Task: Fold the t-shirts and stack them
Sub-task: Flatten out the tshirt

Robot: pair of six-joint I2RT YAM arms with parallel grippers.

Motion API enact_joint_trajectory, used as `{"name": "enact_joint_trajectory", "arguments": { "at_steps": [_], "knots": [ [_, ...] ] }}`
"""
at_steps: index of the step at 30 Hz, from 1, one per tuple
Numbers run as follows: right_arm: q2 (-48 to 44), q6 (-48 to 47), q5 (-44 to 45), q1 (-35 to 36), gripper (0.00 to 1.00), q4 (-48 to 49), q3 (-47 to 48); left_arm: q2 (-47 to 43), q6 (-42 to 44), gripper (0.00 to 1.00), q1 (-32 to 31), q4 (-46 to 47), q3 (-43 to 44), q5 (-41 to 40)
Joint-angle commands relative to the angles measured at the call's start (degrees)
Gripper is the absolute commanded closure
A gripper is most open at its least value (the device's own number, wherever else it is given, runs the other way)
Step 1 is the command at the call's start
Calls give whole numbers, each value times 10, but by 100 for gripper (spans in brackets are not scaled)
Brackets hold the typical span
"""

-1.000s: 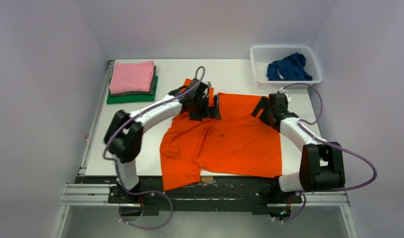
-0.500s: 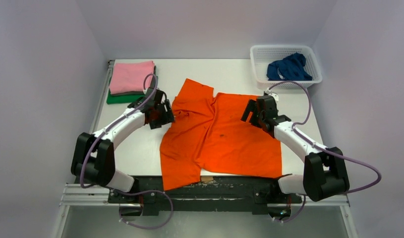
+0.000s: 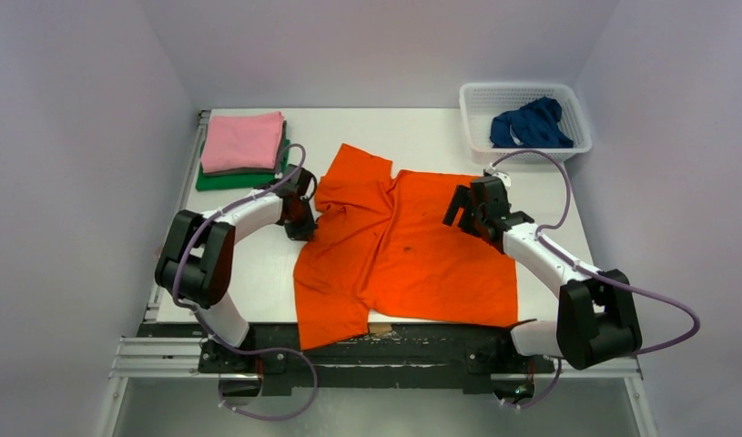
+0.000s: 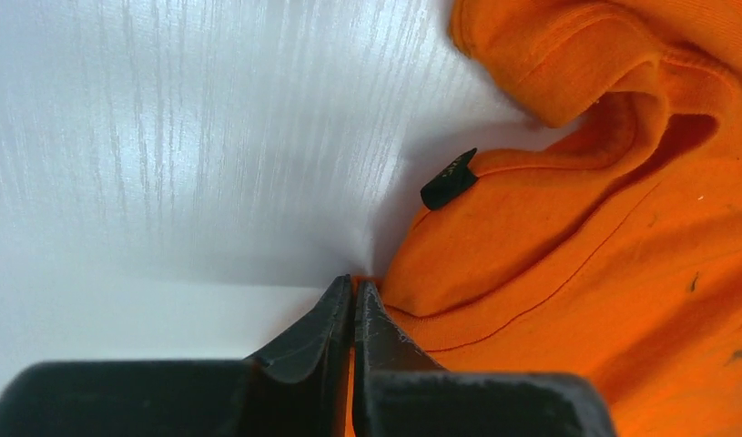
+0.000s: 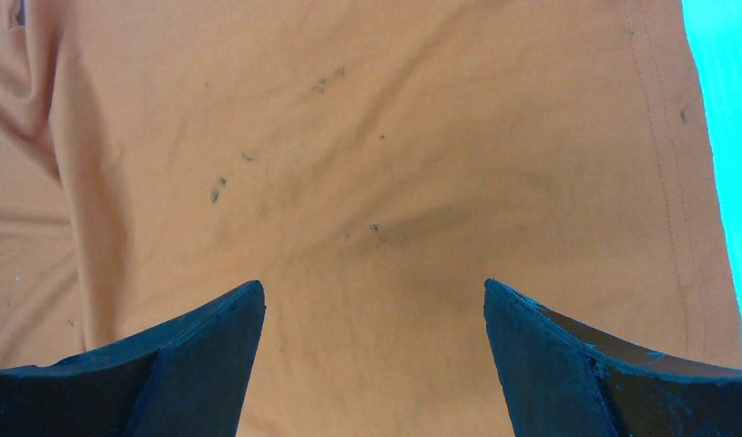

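Note:
A bright orange t-shirt (image 3: 412,255) lies spread and partly rumpled on the white table (image 3: 249,264), one sleeve pointing toward the back. My left gripper (image 3: 305,223) is at its left edge, shut on a thin fold of orange cloth (image 4: 576,273); a sliver of orange shows between the left gripper (image 4: 355,282) fingertips. A small black tag (image 4: 449,179) sits by the collar. My right gripper (image 3: 458,211) hovers open over the shirt's right half, with flat orange cloth (image 5: 394,137) under the right gripper (image 5: 373,287). Folded pink (image 3: 242,139), dark grey (image 3: 281,157) and green (image 3: 230,179) t-shirts are stacked at the back left.
A white mesh basket (image 3: 476,91) at the back right holds a crumpled dark blue t-shirt (image 3: 531,125). The orange shirt's near sleeve hangs over the table's near edge onto the black rail (image 3: 412,341).
My left arm swung from the shirt's middle to its left edge and its gripper closed there on the cloth. My right gripper shifted slightly left and stayed open.

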Motion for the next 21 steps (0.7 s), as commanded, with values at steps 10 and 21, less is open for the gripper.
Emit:
{"name": "enact_joint_trajectory", "arguments": {
  "at_steps": [10,21],
  "knots": [
    [14,-8,20,1,15,4,0,-163,-140,100,-53,-285,13,-333],
    [47,-7,26,0,14,-14,16,9,-102,40,-172,-294,156,-267]
  ]
}}
